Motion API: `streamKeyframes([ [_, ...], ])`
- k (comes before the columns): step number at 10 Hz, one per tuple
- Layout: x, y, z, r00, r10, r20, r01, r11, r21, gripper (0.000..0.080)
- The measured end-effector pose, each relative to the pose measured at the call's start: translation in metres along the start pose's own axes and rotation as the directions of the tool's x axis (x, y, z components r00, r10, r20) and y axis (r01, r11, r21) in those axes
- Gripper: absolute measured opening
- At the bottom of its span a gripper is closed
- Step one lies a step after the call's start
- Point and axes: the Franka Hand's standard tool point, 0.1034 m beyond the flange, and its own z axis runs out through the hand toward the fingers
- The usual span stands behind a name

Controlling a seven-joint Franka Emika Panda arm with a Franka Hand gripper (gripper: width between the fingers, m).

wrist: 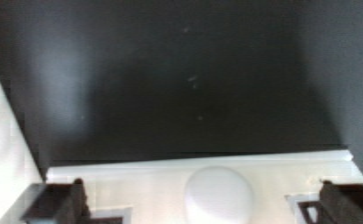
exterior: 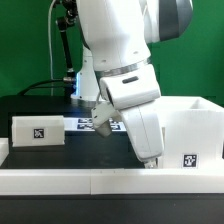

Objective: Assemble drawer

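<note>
Arm comes down between the two visible drawer pieces.

- Shell [exterior: 185,125]: tall, open-topped white box at the exterior view's right, standing upright on the black surface [exterior: 35,105], tag on its near face.
- Tray [exterior: 38,131]: low white box, well apart at the exterior view's left, tag facing the camera.
- Marker board [exterior: 85,124] lies behind them. Border rail [exterior: 60,178] runs along the front.

End effector [wrist: 204,195]: spread wide. Its dark fingers [wrist: 62,200] sit at opposite sides of the wrist view, and nothing is clamped between them. Below the gap lies a white piece [wrist: 196,170] with a pale oval feature. It cannot be told whether this is the second tray or part of the shell, nor whether the fingers touch it. In the exterior view a fingertip shows just below the gripper housing.

Handling, judged:

- The parts look like hollow, thin-walled plastic, so probably light and stiff, with smooth faces that could slip under a light pinch.
- A tray is best taken across one wall at the rim, near mid-length, so it hangs level.
- The shell is too broad to span, so one wall should be pinched from above.
- An off-centre hold would likely let a piece swing.
</note>
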Motion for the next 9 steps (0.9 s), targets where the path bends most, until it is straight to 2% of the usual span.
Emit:
streamKeyframes([
  [1,-0.012,-0.001,-0.003,1.0,0.002,0.003,-0.002,1.0,0.005,0.0649],
  [2,-0.027,0.0,-0.007,1.0,0.014,0.008,-0.014,1.0,0.0,0.0649],
  [4,-0.052,0.0,-0.018,0.998,0.056,0.007,-0.056,0.998,-0.02,0.0649],
  [5,-0.062,-0.005,-0.022,0.997,0.072,0.011,-0.071,0.997,-0.028,0.0649],
  [7,-0.079,-0.026,-0.034,0.996,0.079,0.031,-0.077,0.996,-0.047,0.0649],
  [9,-0.095,-0.055,-0.049,0.993,0.102,0.051,-0.1,0.994,-0.042,0.0649],
])
